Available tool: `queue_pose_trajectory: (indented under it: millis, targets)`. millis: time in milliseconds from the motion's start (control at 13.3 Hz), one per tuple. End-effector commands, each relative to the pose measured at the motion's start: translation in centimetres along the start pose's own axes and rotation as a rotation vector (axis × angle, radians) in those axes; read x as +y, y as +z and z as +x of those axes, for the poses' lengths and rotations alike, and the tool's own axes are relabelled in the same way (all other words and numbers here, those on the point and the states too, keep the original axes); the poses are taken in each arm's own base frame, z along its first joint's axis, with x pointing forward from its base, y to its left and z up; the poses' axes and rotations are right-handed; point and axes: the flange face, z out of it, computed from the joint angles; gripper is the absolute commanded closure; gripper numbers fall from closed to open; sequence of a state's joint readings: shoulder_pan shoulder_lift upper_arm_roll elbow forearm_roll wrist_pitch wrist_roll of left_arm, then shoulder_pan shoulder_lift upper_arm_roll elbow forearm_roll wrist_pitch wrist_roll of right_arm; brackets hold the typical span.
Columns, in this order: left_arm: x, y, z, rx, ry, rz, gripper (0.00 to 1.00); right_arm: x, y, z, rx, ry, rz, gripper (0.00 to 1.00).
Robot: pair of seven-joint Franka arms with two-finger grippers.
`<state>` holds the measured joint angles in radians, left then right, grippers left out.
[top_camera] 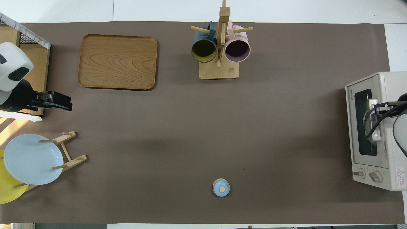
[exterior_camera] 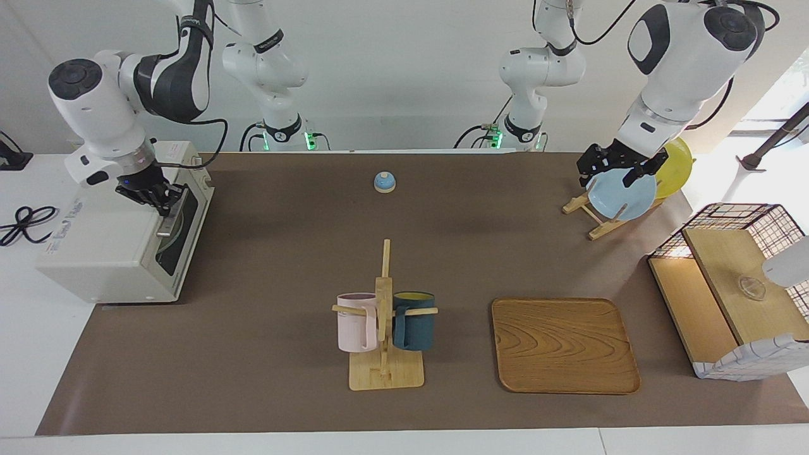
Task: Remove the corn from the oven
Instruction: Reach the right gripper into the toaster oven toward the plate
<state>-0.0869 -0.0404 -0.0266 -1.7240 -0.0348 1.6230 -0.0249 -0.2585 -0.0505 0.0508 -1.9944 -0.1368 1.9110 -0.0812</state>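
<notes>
Reaching with my right gripper (exterior_camera: pixel 158 197) at the oven (exterior_camera: pixel 114 246) door handle (exterior_camera: pixel 169 216); I cannot tell its fingers. The corn stays hidden inside. Left gripper (exterior_camera: pixel 612 169) waits over the plates (exterior_camera: pixel 622 194), fingers apart.

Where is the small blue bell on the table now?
The blue bell stands alone on the brown mat, midway between the two arms' ends, nearer to the robots than the mug rack.

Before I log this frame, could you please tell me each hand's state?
Right hand: at the oven door handle; grip cannot be told.
Left hand: over the plate rack, cannot be told.
</notes>
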Motion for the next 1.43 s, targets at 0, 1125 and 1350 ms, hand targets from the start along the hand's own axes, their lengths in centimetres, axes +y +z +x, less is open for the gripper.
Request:
queue_pose_trajectory:
  millis: [0,1125,1350]
  targets:
    - [-0.3,-0.3,-0.7,0.006,-0.002,0.019,0.0,0.3,1.9,-0.6,-0.02,0.054,0.008,1.0]
    - [-0.3,-0.2,-0.7,0.004,-0.002,0.019,0.0,-4.7,3.7,-0.6,-0.034,0.104,0.067,1.0]
    - [-0.3,-0.3,-0.7,0.006,-0.002,0.019,0.0,-6.3,5.4,-0.3,-0.032,0.087,0.071,1.0]
